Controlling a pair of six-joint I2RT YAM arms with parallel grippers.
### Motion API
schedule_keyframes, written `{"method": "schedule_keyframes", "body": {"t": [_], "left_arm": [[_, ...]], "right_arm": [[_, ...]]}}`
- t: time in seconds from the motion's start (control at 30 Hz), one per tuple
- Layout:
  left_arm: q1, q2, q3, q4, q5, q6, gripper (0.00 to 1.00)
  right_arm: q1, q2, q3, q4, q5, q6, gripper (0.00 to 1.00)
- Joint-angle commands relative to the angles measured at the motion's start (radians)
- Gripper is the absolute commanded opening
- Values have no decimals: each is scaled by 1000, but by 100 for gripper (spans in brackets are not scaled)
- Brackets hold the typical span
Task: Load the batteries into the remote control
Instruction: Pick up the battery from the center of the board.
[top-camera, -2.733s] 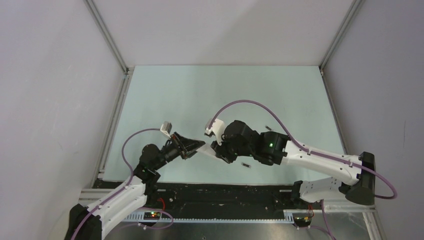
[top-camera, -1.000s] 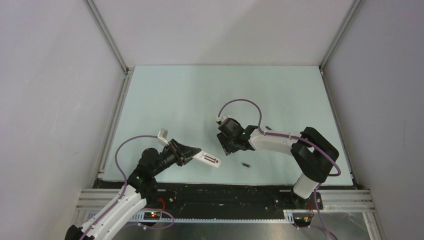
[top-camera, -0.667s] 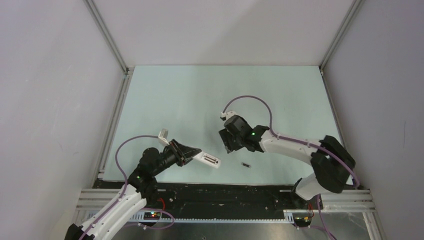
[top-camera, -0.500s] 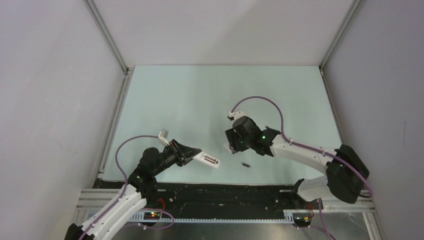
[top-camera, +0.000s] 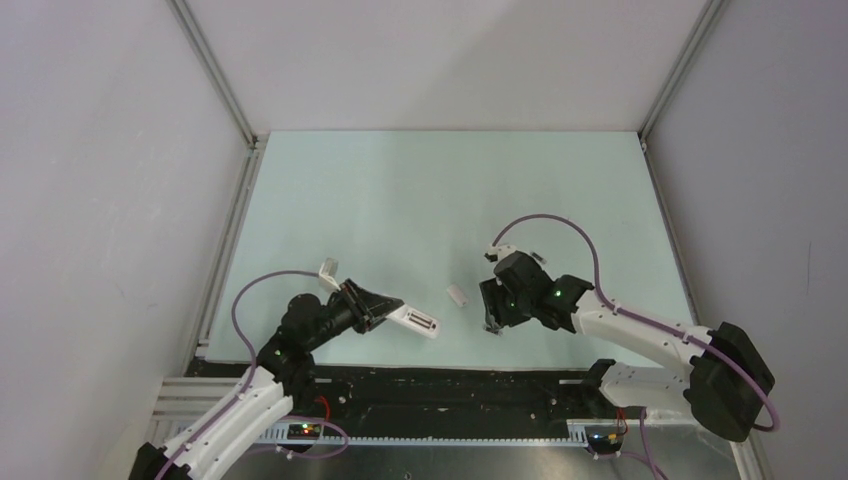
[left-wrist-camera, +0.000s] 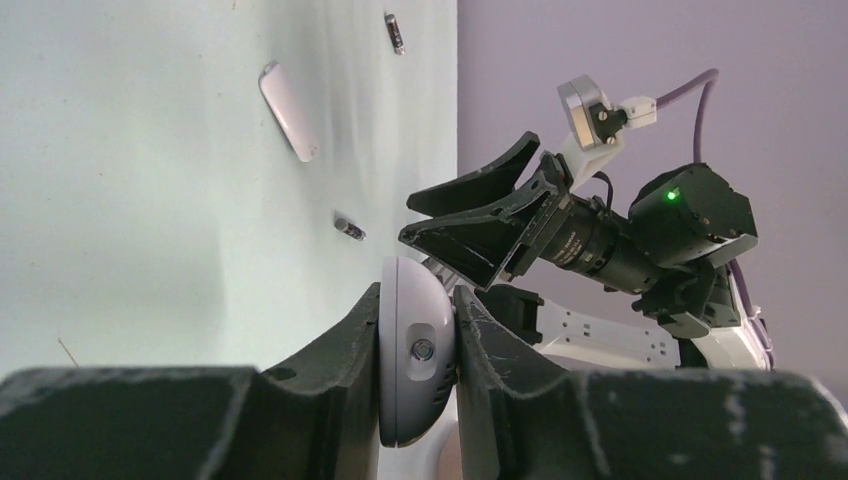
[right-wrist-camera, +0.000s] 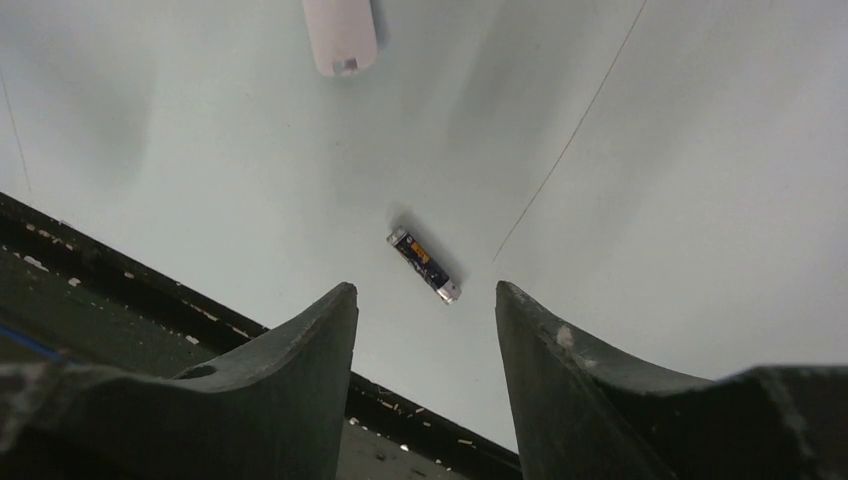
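Observation:
My left gripper (top-camera: 392, 306) is shut on one end of the white remote control (top-camera: 420, 322) and holds it off the table. In the left wrist view the remote (left-wrist-camera: 415, 360) is clamped between both fingers. My right gripper (top-camera: 490, 320) is open and empty, pointing down over one dark battery (right-wrist-camera: 424, 264) that lies on the table just ahead of its fingertips (right-wrist-camera: 345, 295). This battery also shows in the left wrist view (left-wrist-camera: 349, 229). The second battery (left-wrist-camera: 394, 30) lies farther back.
The small white cover piece (top-camera: 458, 294) lies flat on the pale green table (top-camera: 400, 200) between the two grippers, and it also shows in the right wrist view (right-wrist-camera: 340, 35). The black front rail (right-wrist-camera: 100, 300) runs close under the right gripper.
The right gripper has moved right and toward the near edge, away from the remote, leaving the white cover on the table. It now hangs over the near battery. The left arm has moved down a little.

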Motion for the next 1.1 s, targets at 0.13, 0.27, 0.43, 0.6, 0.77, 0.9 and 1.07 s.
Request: {"method": "schedule_keyframes", "body": {"t": [0.13, 0.27, 0.43, 0.6, 0.77, 0.9, 1.07], "left_arm": [[-5, 14, 45, 25, 3, 30, 0], [-5, 9, 42, 25, 7, 30, 0], [-5, 6, 39, 25, 9, 29, 0], [-4, 4, 38, 25, 10, 29, 0], [-5, 3, 36, 25, 10, 29, 0], [-5, 4, 37, 26, 7, 27, 0], [-5, 0, 38, 25, 9, 27, 0]], "right_arm": [[69, 59, -26, -20, -25, 38, 53], [113, 102, -25, -20, 1, 59, 53], [123, 143, -25, -12, 38, 76, 51], [117, 156, -22, -3, 63, 90, 50], [100, 172, -20, 9, 79, 97, 50], [85, 195, -18, 26, 69, 95, 51], [75, 229, -16, 52, 54, 89, 51]]}}
